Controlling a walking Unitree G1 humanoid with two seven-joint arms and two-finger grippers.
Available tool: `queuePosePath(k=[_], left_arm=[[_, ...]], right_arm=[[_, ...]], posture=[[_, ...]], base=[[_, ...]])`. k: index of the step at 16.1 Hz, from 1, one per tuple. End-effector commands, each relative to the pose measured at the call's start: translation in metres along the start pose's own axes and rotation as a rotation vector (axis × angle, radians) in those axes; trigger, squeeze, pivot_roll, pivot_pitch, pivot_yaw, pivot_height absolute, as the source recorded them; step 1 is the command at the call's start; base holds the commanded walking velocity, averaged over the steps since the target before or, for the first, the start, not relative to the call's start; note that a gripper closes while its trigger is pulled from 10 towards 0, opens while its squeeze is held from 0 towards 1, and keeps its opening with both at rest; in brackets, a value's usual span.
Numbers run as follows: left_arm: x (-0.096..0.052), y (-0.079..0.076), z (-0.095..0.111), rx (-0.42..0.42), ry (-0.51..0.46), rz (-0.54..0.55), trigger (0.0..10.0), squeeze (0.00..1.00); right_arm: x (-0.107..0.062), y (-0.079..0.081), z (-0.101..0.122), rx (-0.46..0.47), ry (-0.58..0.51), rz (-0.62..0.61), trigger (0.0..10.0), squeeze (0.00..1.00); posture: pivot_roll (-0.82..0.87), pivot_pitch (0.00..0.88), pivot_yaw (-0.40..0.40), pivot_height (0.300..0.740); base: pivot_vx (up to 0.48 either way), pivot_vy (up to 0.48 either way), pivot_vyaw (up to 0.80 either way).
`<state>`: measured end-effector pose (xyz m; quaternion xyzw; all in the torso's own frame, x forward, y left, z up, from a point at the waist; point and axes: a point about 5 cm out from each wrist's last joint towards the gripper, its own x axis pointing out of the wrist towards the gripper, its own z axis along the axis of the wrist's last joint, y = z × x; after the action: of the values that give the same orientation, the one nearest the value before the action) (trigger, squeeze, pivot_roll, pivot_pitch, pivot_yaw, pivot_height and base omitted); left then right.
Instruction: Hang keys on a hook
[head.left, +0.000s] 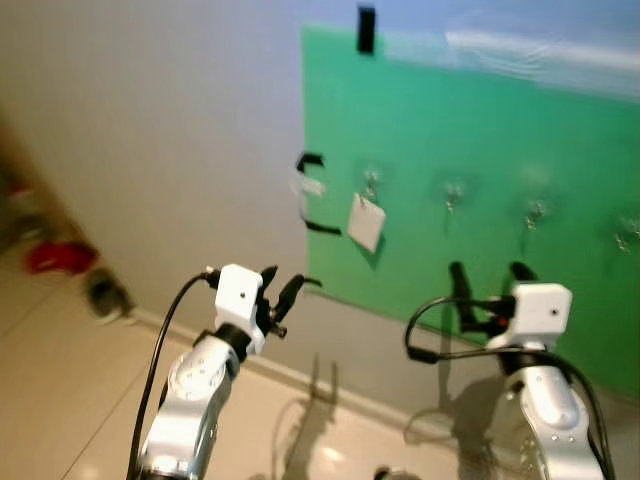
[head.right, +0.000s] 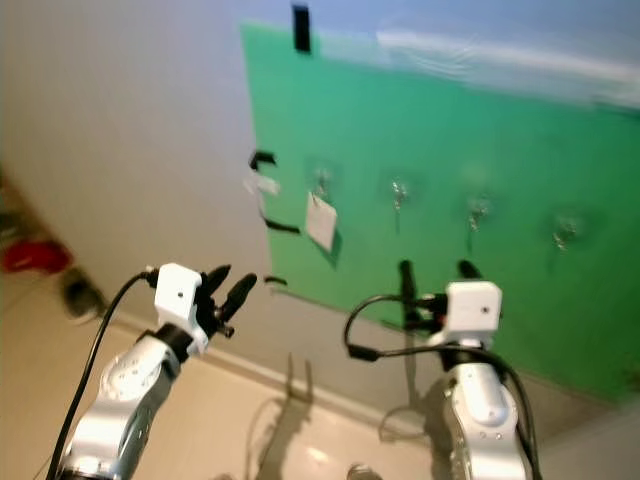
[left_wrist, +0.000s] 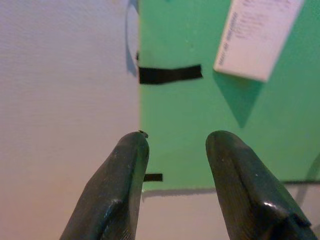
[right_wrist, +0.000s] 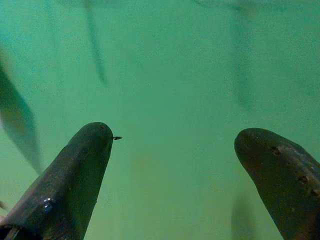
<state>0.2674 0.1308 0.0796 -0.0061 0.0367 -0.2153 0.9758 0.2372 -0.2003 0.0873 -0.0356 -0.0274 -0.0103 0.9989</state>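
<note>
A green board (head.left: 470, 130) is taped to the wall, with several small metal hooks (head.left: 453, 193) in a row across it. A white tag (head.left: 366, 221) hangs from the leftmost hook (head.left: 371, 181); no keys can be made out on it in this blur. My left gripper (head.left: 283, 287) is raised near the board's lower left corner, open and empty. In the left wrist view the tag (left_wrist: 257, 35) lies ahead of the open fingers (left_wrist: 131, 165). My right gripper (head.left: 489, 272) is open and empty, pointing at bare green board (right_wrist: 175, 65) below the middle hooks.
Black tape strips (head.left: 366, 29) hold the board's edge. A red object (head.left: 60, 257) and a dark shoe (head.left: 105, 295) lie on the tiled floor at the left, by the grey wall (head.left: 150, 120). A baseboard (head.left: 300, 378) runs under the board.
</note>
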Motion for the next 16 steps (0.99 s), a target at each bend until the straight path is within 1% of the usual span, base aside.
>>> queuePosePath(k=[1, 2, 4, 5, 6, 7, 9, 10, 11, 12, 13, 14, 15, 16], left_arm=[[-0.002, 0.013, 0.0, 0.001, 0.003, 0.037, 10.0, 0.0], [-0.006, 0.015, -0.002, 0.066, 0.004, 0.022, 10.0, 0.0], [-0.009, 0.014, -0.006, 0.089, 0.022, 0.007, 10.0, 0.0], [-0.008, 0.015, -0.006, 0.082, 0.028, 0.01, 10.0, 0.0], [-0.006, 0.015, -0.007, 0.072, 0.026, 0.02, 10.0, 0.0], [-0.003, 0.016, -0.008, 0.038, 0.035, 0.027, 10.0, 0.0], [0.003, 0.015, -0.005, 0.069, 0.039, 0.01, 10.0, 0.0], [0.004, 0.015, -0.005, 0.068, 0.047, 0.012, 10.0, 0.0], [0.006, 0.016, -0.006, 0.027, 0.057, 0.033, 10.0, 0.0], [0.008, 0.018, -0.007, -0.04, 0.066, 0.06, 10.0, 0.0], [0.01, 0.02, -0.008, -0.145, 0.08, 0.115, 10.0, 0.0], [0.007, 0.017, -0.007, -0.193, 0.071, 0.122, 10.0, 0.0], [-0.005, 0.013, -0.012, -0.15, 0.068, 0.08, 10.0, 0.0], [-0.012, 0.01, -0.016, -0.108, 0.072, 0.051, 10.0, 0.0]], right_arm=[[-0.003, 0.0, -0.008, 0.018, 0.026, -0.021, 10.0, 0.0], [-0.007, -0.001, -0.014, 0.021, 0.044, -0.037, 10.0, 0.0], [-0.011, 0.0, -0.016, 0.018, 0.052, -0.031, 10.0, 0.0], [-0.011, 0.001, -0.017, 0.02, 0.059, -0.034, 10.0, 0.0], [-0.011, 0.001, -0.018, 0.02, 0.062, -0.036, 10.0, 0.0], [-0.011, 0.001, -0.019, 0.018, 0.063, -0.035, 10.0, 0.0], [-0.012, 0.001, -0.021, 0.017, 0.069, -0.036, 10.0, 0.0], [-0.013, 0.001, -0.022, 0.018, 0.07, -0.037, 10.0, 0.0], [-0.013, 0.002, -0.022, 0.019, 0.072, -0.038, 10.0, 0.0], [-0.014, 0.002, -0.023, 0.02, 0.073, -0.038, 10.0, 0.0], [-0.015, 0.003, -0.023, 0.023, 0.076, -0.041, 10.0, 0.0], [-0.017, 0.002, -0.024, 0.036, 0.079, -0.057, 10.0, 0.0], [-0.02, 0.0, -0.025, 0.049, 0.083, -0.078, 10.0, 0.0], [-0.022, -0.001, -0.025, 0.054, 0.085, -0.088, 10.0, 0.0]], posture=[[-0.11, 0.0, 0.048, 0.74], [-0.11, 0.0, 0.052, 0.74], [-0.12, 0.0, 0.057, 0.74], [-0.12, 0.0, 0.058, 0.74], [-0.12, 0.0, 0.058, 0.74], [-0.12, 0.0, 0.062, 0.74], [-0.12, 0.0, 0.066, 0.74], [-0.12, 0.0, 0.067, 0.74], [-0.13, 0.0, 0.068, 0.74], [-0.13, 0.0, 0.069, 0.74], [-0.13, 0.0, 0.069, 0.74], [-0.14, 0.0, 0.07, 0.74], [-0.14, 0.0, 0.073, 0.74], [-0.14, 0.0, 0.073, 0.74]], base=[[-0.345, 0.337, -0.77], [-0.345, 0.337, -0.77], [-0.343, 0.339, -0.77], [-0.352, 0.33, -0.77], [0.0, 0.0, -0.77], [0.0, 0.0, -0.77], [0.0, 0.0, -0.77], [0.0, 0.0, -0.77], [0.0, 0.0, -0.77], [0.0, 0.0, -0.77], [0.0, 0.0, -0.77], [0.0, 0.0, -0.77], [0.0, 0.0, -0.77], [0.0, 0.0, -0.77]])
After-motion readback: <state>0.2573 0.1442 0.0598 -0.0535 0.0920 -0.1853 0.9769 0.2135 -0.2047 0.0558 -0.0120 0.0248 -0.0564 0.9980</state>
